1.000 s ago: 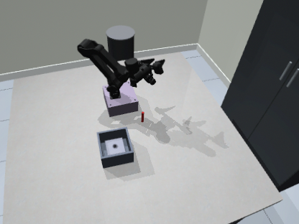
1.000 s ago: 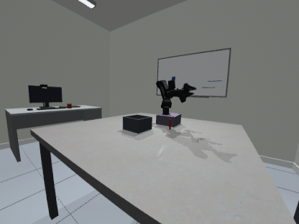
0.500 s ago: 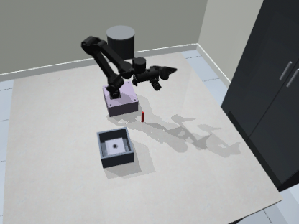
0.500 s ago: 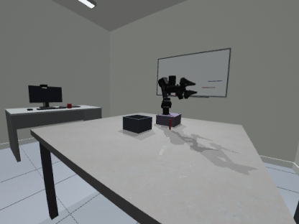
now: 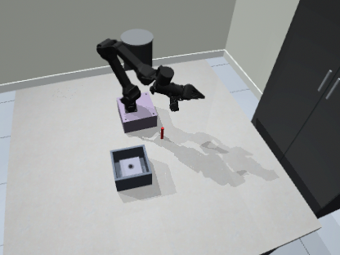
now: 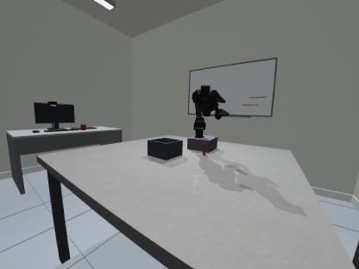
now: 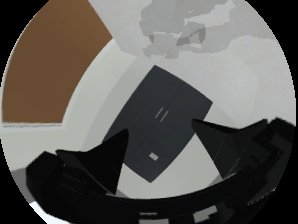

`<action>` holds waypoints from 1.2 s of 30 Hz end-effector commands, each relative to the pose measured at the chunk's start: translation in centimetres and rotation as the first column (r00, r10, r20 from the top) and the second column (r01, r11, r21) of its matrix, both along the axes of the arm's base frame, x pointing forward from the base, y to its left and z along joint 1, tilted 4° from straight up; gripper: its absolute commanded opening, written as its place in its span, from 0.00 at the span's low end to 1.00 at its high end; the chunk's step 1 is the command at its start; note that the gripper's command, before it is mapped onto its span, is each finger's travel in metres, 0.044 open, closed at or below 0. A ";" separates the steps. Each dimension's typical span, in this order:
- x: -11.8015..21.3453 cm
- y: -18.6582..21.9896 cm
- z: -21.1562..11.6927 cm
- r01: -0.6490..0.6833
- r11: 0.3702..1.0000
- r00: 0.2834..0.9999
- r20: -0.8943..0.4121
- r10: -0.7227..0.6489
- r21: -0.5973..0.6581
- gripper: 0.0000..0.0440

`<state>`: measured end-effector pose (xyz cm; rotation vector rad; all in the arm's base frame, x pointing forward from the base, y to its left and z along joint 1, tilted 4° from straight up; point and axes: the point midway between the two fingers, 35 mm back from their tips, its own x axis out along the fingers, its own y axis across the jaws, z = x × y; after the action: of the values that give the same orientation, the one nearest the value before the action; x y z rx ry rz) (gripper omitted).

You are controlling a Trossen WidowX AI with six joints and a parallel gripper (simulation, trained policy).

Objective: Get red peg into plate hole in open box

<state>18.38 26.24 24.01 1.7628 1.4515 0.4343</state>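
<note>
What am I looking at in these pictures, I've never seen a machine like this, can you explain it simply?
The machine is a black jointed arm standing on a purple block. The first picture looks down from above, the second comes from the far side of the room, and the third from beside its jaws, facing a dark cupboard. On the table a small red peg stands upright near an open box, whose bottom has a plate with a hole. The jaws are wide open and hold nothing.
</note>
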 end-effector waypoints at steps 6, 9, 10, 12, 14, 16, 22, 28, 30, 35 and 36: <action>3.6 -2.6 -1.8 0.169 0.956 0.985 0.030 -0.167 -0.239 1.00; 4.4 -3.8 -2.6 0.207 0.921 0.977 0.031 -0.209 -0.331 1.00; 4.6 -4.2 -2.9 0.216 0.907 0.975 0.030 -0.220 -0.361 1.00; 4.9 -5.1 -3.4 0.230 0.877 0.970 0.027 -0.241 -0.422 1.00; 5.1 -5.9 -3.9 0.236 0.844 0.966 0.021 -0.258 -0.481 1.00; 5.2 -6.7 -4.4 0.236 0.811 0.962 0.013 -0.272 -0.535 1.00; 5.1 -8.7 -5.6 0.211 0.715 0.954 -0.021 -0.301 -0.666 1.00; 4.8 -10.2 -6.5 0.166 0.631 0.945 -0.061 -0.322 -0.758 1.00; 4.7 -10.7 -6.7 0.149 0.606 0.942 -0.074 -0.328 -0.781 1.00; 4.3 -11.6 -7.2 0.107 0.550 0.933 -0.108 -0.344 -0.829 1.00; 4.2 -11.8 -7.3 0.098 0.539 0.931 -0.114 -0.347 -0.836 1.00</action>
<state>22.73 14.96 16.94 1.2244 1.2402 -0.5595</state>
